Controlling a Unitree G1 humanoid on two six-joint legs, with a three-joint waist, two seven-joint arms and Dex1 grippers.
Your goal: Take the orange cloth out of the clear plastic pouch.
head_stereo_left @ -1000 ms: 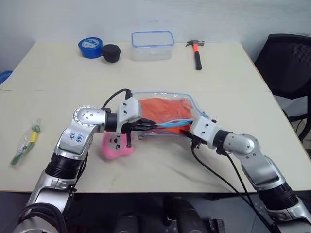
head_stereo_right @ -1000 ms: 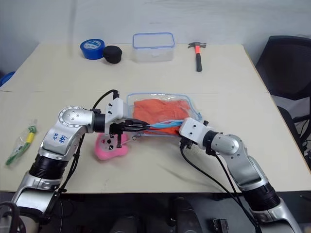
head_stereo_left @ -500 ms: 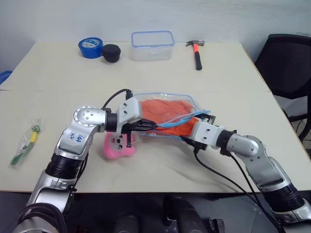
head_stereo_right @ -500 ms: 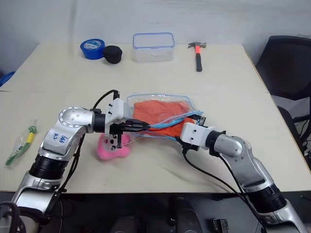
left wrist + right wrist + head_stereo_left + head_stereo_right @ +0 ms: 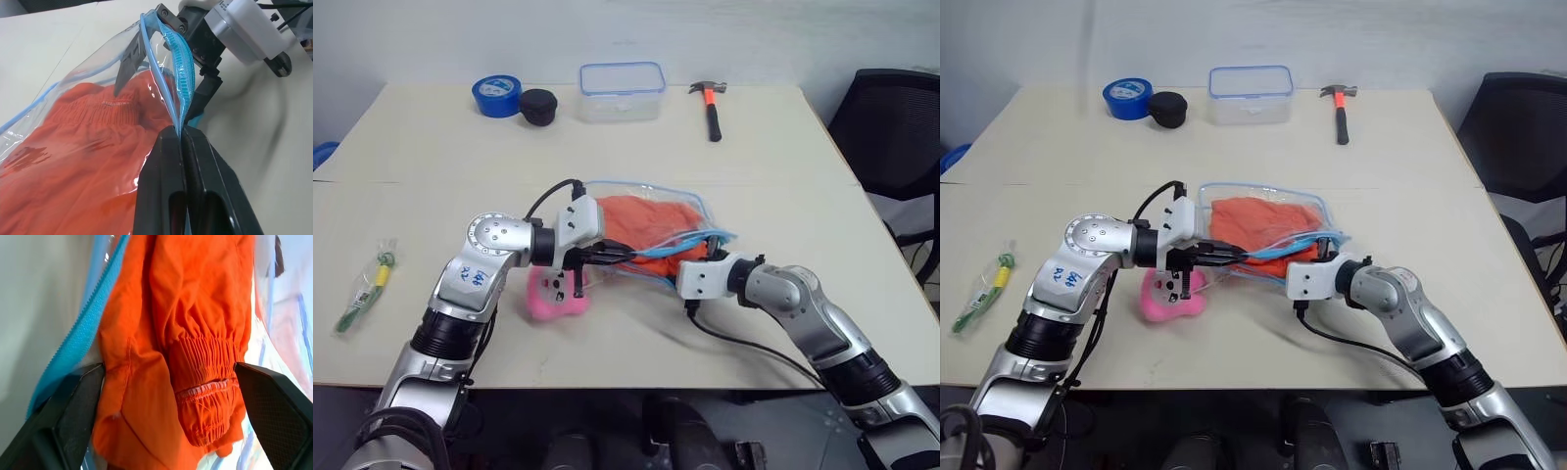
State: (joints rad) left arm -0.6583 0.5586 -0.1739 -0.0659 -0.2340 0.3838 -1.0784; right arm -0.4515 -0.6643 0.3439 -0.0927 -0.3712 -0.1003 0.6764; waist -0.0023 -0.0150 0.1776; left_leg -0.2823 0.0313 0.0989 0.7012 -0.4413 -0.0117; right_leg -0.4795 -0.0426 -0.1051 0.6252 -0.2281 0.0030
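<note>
Clear plastic pouch (image 5: 651, 211) lying mid-bench, soft and see-through with light-blue edging and a ribbed blue zipper, mouth pulled open toward the near side. Orange cloth (image 5: 641, 223) mostly inside the pouch, bright, wrinkly, with a gathered elastic cuff showing up close in the right wrist view (image 5: 205, 367).

Left gripper (image 5: 619, 257) pinched tight on the zipper edge of the pouch, both black fingers (image 5: 164, 186) pressed together with the blue strip caught between them, holding that lip up off the bench (image 5: 431, 176). Right gripper (image 5: 1324, 255) at the pouch mouth with fingers (image 5: 73, 406) spread wide, one on either side of the bunched cloth, reaching in past the zipper; not closed on the fabric.

Pink plush toy (image 5: 554, 295) sitting just beside the pouch under the left wrist, soft and rounded. Along the far edge: blue tape roll (image 5: 495, 95), squat black round thing (image 5: 537, 107) touching it, rigid clear box (image 5: 621, 91) with a blue rim, and a hammer (image 5: 710, 106) with an orange-and-black handle. Small plastic packet (image 5: 367, 287) with something green-yellow inside, off to the left, well apart from the rest.
</note>
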